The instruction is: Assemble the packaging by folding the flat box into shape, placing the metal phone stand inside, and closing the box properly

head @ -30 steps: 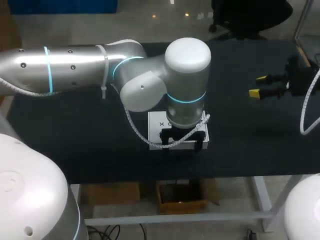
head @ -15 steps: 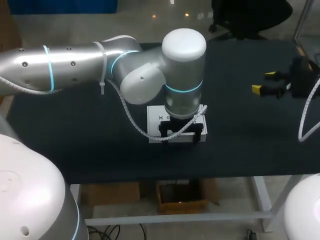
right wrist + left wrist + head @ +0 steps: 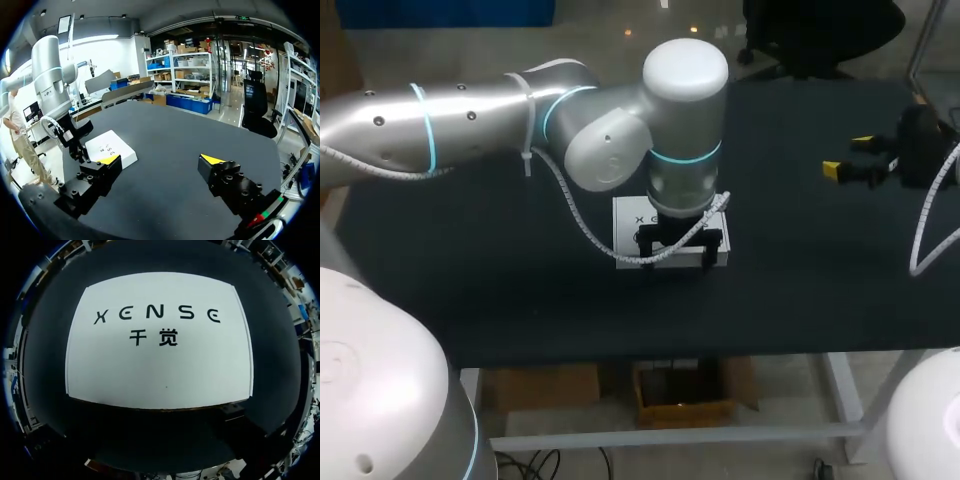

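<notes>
A closed white box with black print [image 3: 625, 222] lies flat on the black table mat [image 3: 500, 260], near the middle. It fills the left wrist view [image 3: 160, 340], where no yellow tips show. My left gripper [image 3: 680, 258] hangs over the box's near edge, its black fingers standing wide apart, open. My right gripper [image 3: 847, 156] hovers at the far right of the table, open and holding nothing [image 3: 160, 160]. From it the box [image 3: 112, 147] lies ahead and to one side, under my left arm [image 3: 52, 85]. No metal phone stand is in view.
The black mat covers the whole table. A white coiled cable [image 3: 582, 240] loops from my left arm down beside the box. The table's front edge [image 3: 650, 350] runs well below the box.
The box and my left gripper over it have shifted together away from the table's front edge. My right gripper has drawn a little further right and back.
</notes>
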Tool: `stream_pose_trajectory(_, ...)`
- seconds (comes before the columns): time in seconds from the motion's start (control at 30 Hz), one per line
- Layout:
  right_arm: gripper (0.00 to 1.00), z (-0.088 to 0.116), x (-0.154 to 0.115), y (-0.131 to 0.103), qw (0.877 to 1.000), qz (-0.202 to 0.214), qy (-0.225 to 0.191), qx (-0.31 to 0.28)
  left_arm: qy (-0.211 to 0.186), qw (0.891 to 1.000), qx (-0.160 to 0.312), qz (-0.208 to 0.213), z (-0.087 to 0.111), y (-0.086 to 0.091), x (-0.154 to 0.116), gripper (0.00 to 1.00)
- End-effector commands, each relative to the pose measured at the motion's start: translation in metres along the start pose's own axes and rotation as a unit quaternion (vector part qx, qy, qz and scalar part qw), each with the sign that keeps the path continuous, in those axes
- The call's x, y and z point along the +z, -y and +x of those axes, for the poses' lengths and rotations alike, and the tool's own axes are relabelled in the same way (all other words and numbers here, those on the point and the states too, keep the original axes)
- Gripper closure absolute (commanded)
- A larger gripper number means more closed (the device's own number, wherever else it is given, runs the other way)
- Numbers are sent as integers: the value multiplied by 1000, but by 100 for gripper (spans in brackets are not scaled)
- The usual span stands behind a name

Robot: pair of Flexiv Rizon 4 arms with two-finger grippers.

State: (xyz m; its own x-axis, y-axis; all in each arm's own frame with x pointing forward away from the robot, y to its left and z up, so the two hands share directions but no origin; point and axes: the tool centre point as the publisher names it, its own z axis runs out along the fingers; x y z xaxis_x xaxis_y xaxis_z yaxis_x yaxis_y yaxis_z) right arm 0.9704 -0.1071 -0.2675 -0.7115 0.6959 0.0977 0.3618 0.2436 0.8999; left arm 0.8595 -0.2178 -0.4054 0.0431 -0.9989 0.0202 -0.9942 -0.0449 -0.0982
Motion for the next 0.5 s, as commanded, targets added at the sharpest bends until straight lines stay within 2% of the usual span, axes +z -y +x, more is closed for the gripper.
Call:
stream_pose_trajectory(0.03, 0, 1, -1, 1, 1000, -1, 0, 0, 12, 1000, 0, -10, 6, 14, 3, 0)
stream_pose_trajectory(0.27, 0, 1, -1, 1, 1000, -1, 0, 0, 19, 1000, -4, -11, 3, 32, 1, 0)
stream_pose_trajectory(0.5, 0, 1, -1, 1, 1000, -1, 0, 0, 22, 1000, -5, -14, 0, 60, 0, 0)
